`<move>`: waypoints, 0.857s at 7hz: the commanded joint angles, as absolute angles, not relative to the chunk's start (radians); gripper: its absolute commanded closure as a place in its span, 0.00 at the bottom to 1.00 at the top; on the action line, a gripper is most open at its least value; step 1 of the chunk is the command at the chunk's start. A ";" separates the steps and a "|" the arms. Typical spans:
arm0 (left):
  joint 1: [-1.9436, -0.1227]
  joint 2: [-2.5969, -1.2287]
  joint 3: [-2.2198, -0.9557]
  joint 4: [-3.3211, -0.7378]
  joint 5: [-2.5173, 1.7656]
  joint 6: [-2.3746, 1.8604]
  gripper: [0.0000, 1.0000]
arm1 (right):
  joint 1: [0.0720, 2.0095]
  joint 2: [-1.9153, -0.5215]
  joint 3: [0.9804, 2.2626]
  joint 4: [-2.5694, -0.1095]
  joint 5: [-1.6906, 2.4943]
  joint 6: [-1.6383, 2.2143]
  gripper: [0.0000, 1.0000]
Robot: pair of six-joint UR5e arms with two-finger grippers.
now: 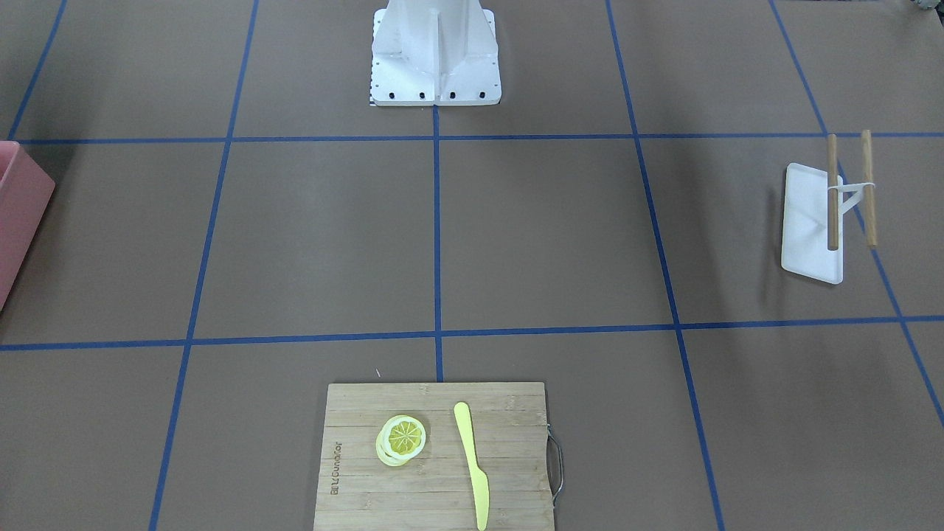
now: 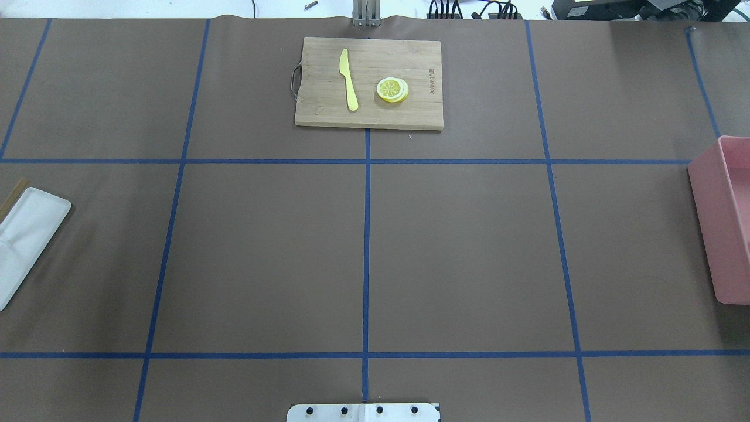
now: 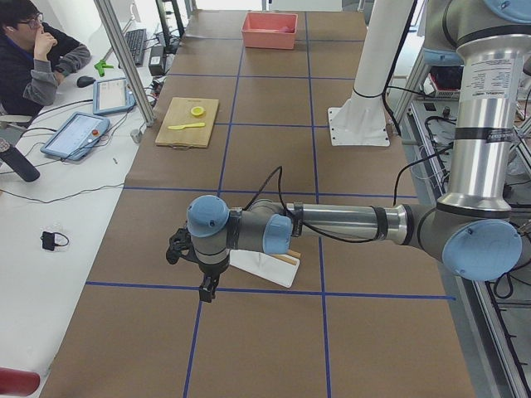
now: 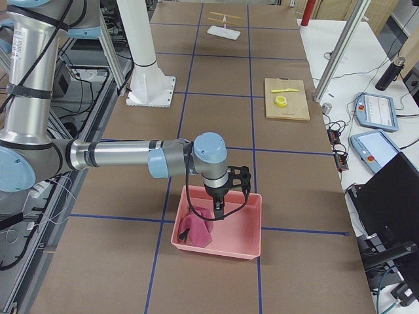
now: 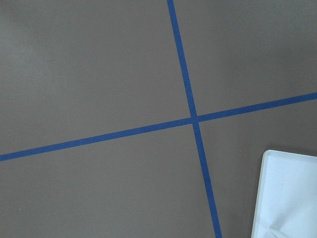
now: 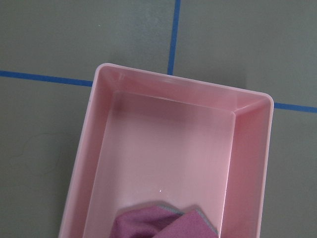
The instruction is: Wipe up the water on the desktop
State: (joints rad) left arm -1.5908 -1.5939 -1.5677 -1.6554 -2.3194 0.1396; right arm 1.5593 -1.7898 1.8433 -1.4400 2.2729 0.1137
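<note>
One brown desktop (image 2: 457,246), blue tape lines (image 2: 367,234)

Pink bin (image 2: 718,223) is clipped by the overhead view's right edge, white tray (image 2: 29,228) by its left. Cloth (image 6: 158,223) runs off the right wrist view's bottom. Left gripper (image 3: 205,290) and right gripper (image 4: 218,212) show in side views only, both with jaws open.

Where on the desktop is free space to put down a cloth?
The middle squares of the desktop, between the cutting board, the white tray and the pink bin, are bare. The bin already holds a cloth.
</note>
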 commanded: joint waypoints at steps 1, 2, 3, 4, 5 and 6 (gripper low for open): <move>-1.591 -1.595 -1.568 -1.657 -2.319 0.140 0.01 | 1.551 -1.802 1.835 -1.386 2.248 0.117 0.00; -1.591 -1.595 -1.568 -1.655 -2.319 0.140 0.01 | 1.549 -1.819 1.838 -1.376 2.196 0.118 0.00; -1.591 -1.595 -1.568 -1.655 -2.318 0.140 0.02 | 1.548 -1.824 1.827 -1.329 2.137 0.118 0.00; -1.591 -1.595 -1.568 -1.655 -2.319 0.140 0.01 | 1.548 -1.831 1.801 -1.327 2.170 0.118 0.00; -1.591 -1.598 -1.566 -1.655 -2.318 0.140 0.01 | 1.549 -1.851 1.807 -1.321 2.224 0.117 0.00; -1.591 -1.598 -1.566 -1.655 -2.319 0.140 0.01 | 1.549 -1.845 1.810 -1.319 2.239 0.111 0.00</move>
